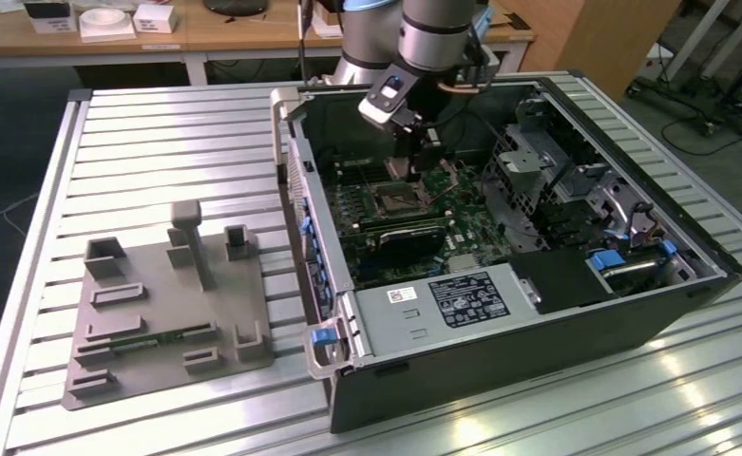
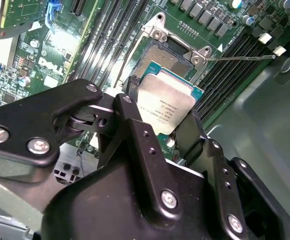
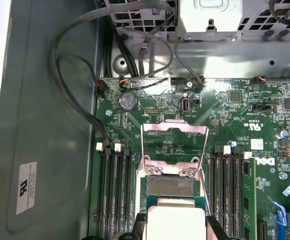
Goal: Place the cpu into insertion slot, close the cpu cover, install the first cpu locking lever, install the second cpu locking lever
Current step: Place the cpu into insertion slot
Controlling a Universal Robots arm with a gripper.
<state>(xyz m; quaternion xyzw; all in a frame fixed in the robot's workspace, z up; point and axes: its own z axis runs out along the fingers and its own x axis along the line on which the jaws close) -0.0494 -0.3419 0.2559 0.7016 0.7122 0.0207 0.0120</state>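
Observation:
My gripper (image 2: 162,112) is shut on the cpu (image 2: 167,102), a small square chip with a silvery top, pinched by its edges between the black fingers (image 2: 130,107). The chip hangs tilted just above the open insertion slot (image 2: 169,55) on the green motherboard, apart from it. In the first wrist view the cpu (image 3: 176,220) sits at the near edge of the slot (image 3: 170,186). The cpu cover (image 3: 174,127), a thin silver frame, is swung back open beyond the slot. A thin locking lever (image 2: 239,57) stands free beside it. In the exterior view the gripper (image 1: 405,163) hovers over the slot (image 1: 390,199) inside the open case.
Memory slots (image 3: 116,195) flank the slot on both sides. Black cables (image 3: 70,95) loop along the case wall. A grey power box (image 1: 466,299) and a drive cage (image 1: 536,161) fill the case. A grey fixture tray (image 1: 168,304) lies on the slatted table at the exterior view's left.

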